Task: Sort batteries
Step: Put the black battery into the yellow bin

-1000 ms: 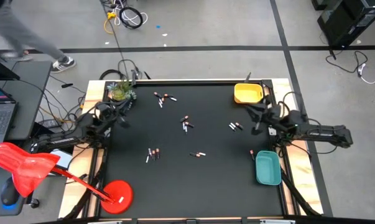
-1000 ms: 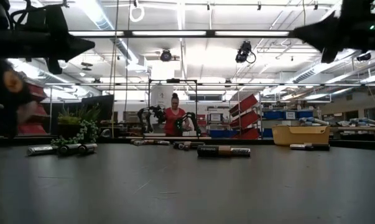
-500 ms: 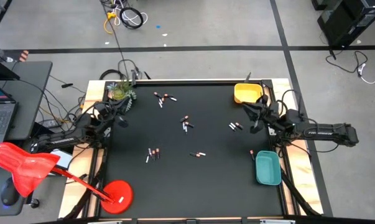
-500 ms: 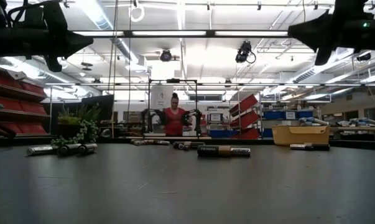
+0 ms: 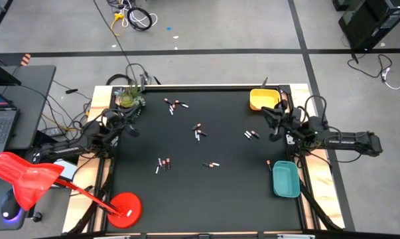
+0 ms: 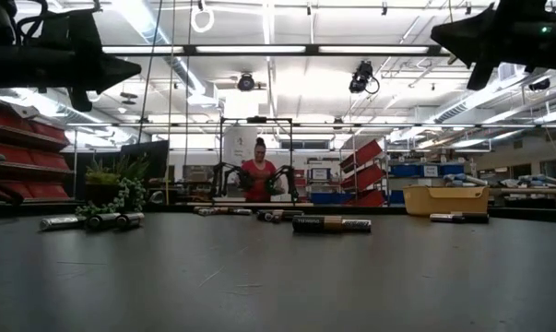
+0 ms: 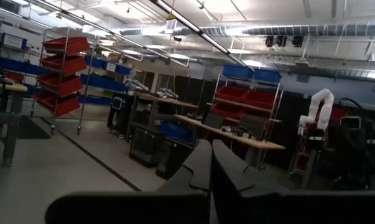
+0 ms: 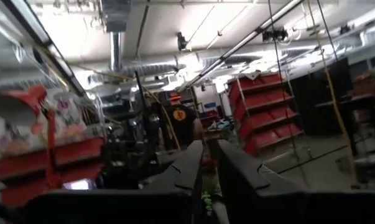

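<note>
Batteries [image 5: 198,131] lie scattered across the tabletop [image 5: 186,192]. Right gripper [image 5: 274,129], jaws nearly together and empty, hovers at the right edge; it should widen before descending. Left gripper [image 5: 123,123], jaws together, waits at the left edge.

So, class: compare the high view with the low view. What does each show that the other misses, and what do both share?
Only the high view shows the teal tray, the red lamp and both arms whole, left gripper and right gripper. Only the low view shows a person and shelving in the room behind. Both show the batteries, yellow tray and plant.
</note>
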{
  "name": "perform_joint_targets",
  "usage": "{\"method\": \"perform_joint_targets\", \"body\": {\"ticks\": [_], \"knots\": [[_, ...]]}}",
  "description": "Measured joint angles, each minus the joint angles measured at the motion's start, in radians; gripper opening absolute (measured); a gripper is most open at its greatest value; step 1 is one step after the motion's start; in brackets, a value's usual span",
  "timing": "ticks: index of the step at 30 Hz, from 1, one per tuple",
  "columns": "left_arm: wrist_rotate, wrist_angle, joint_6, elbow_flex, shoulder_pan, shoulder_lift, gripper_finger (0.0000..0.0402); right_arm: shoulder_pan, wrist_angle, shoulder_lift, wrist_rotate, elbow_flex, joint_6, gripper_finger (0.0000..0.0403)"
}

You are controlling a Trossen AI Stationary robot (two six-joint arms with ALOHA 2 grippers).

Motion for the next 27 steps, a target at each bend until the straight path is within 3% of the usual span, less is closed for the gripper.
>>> {"method": "perform_joint_targets", "body": {"ticks": [7, 10, 15, 21, 27], "knots": [[0.060, 0.038, -0.124, 0.005, 0.002, 0.005, 0.0010, 0.001, -0.031, 0.085, -0.045, 0.014, 0.012, 0.0037], [0.099, -0.049, -0.114, 0.054, 0.002, 0.041, 0.0010, 0.000, -0.111, 0.167, -0.114, 0.080, -0.011, 0.0035], [0.100, -0.198, -0.083, 0.169, 0.002, 0.175, 0.0010, 0.000, -0.231, 0.362, -0.118, 0.231, -0.097, 0.0044], [0.039, -0.237, -0.006, 0.239, 0.002, 0.360, 0.0016, -0.024, -0.241, 0.573, -0.109, 0.323, -0.162, 0.0084], [0.015, -0.215, 0.007, 0.253, 0.002, 0.521, 0.0083, -0.034, -0.356, 0.765, -0.108, 0.376, -0.131, 0.0144]]}}
